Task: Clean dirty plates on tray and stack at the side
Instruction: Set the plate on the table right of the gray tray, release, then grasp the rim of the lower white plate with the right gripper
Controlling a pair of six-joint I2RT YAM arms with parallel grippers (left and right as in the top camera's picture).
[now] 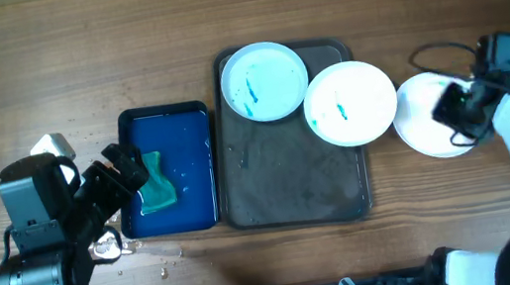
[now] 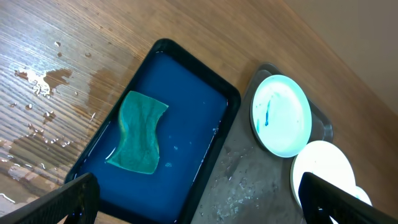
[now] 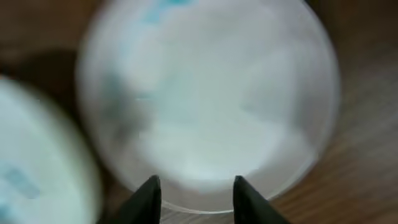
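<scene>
While the sponge (image 2: 138,132) lies flat and free in the blue tray (image 2: 186,93), the L gripper (image 2: 198,180) hangs over it, fingers (image 2: 68,202) spread wide, holding nothing. R gripper (image 3: 196,182) hovers low over the side plate (image 3: 205,106), jaws parted, tips above its near rim; no grip visible.

Task items: side plate rests on bare table just right of the tray (image 1: 293,197). Mid plate (image 1: 349,101) overhangs the tray's right rim and meets the side plate; touching or overlapping, cannot tell. Far plate (image 1: 264,81) sits in the tray's far-left corner. Mid and far plates carry blue streaks; side plate is too blurred in the wrist view to judge.

Step in hand, prob.: grasp mid plate w/ R arm. To fetch the sponge well later: descend straight, pinch the sponge across its narrow waist, let it drip, and lift clear of the blue rim before swinging right. R arm should pin a plate by its rim so it does not slide under wiping.

Surroundings: water spots (image 2: 37,81) on the table (image 1: 121,41) left of the blue tray; shiny puddle of water beside L arm; cable (image 1: 437,52) near R arm.

Obstacles: the blue tray's raised rim lies between sponge and plates; the mid plate's overhang could tip if pressed at its outer edge
</scene>
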